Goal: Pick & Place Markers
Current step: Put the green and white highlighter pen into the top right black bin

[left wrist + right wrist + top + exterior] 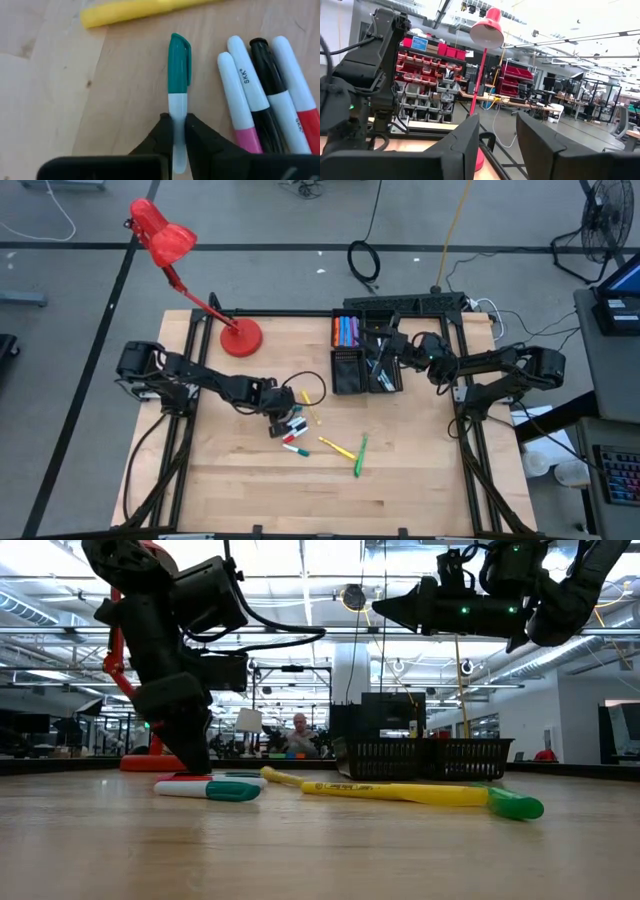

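Note:
My left gripper (178, 136) is down at the table among a cluster of markers (293, 430) and is shut on a white marker with a teal cap (179, 62). Beside it lie a white-and-pink marker (239, 100), a black one (267, 85) and a white-and-red one (295, 80), all flat on the wood. A yellow marker (337, 447) and a green one (359, 456) lie further toward the right. My right gripper (497, 145) hangs open and empty above the black tray (365, 356), which holds several markers. My left gripper pinches the teal-capped marker between its two fingers (165, 137) on the white barrel (177, 107), just behind the cap. The fingers come from above, one on each side of the barrel. The marker (207, 790) lies flat on the table.
A red desk lamp stands with its base (240, 337) on the table's far left part. The tray (420, 755) sits at the far edge. Bare wood lies toward the near edge. A person (297, 735) sits in the room beyond the table.

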Robot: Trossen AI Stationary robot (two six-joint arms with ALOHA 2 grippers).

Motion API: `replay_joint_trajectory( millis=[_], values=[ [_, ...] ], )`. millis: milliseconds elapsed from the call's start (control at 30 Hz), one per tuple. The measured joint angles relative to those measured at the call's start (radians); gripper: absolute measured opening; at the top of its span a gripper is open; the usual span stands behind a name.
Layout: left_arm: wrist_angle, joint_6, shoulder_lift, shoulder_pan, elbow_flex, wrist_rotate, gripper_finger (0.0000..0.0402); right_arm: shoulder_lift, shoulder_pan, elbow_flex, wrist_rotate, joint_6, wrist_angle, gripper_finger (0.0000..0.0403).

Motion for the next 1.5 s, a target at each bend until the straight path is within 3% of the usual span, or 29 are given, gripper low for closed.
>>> replay_joint_trajectory(
  millis=[167, 333, 567, 667, 900, 1100, 1500],
  values=[
    [-0.045, 0.089, -0.113, -0.022, -0.012, -0.088, 0.0031, 0.000, 0.000, 0.000, 0.000, 0.006, -0.008, 0.0121],
    [0.072, 0.251, -0.311, -0.042, -0.005, -0.246, 0.0029, 0.000, 0.003, 0.001, 0.072, 0.007, -0.015, 0.0121],
    [0.486, 0.632, -0.461, -0.021, -0.003, -0.210, 0.0028, 0.000, 0.061, 0.003, 0.098, -0.074, -0.028, 0.0131],
    [0.637, 0.716, -0.457, 0.026, -0.005, -0.104, 0.0028, 0.000, 0.119, 0.014, 0.095, -0.111, -0.028, 0.0146],
    [0.864, 0.729, -0.345, 0.120, -0.003, 0.128, 0.0028, 0.000, 0.261, 0.085, 0.044, -0.043, -0.054, 0.0209],
    [0.939, 0.730, -0.261, 0.139, 0.011, 0.155, 0.0028, 0.001, 0.323, 0.143, 0.045, -0.038, -0.153, 0.0239],
    [0.938, 0.737, -0.197, 0.139, 0.082, 0.197, 0.0028, 0.140, 0.330, 0.223, 0.045, -0.067, -0.157, 0.0212]
  ],
)
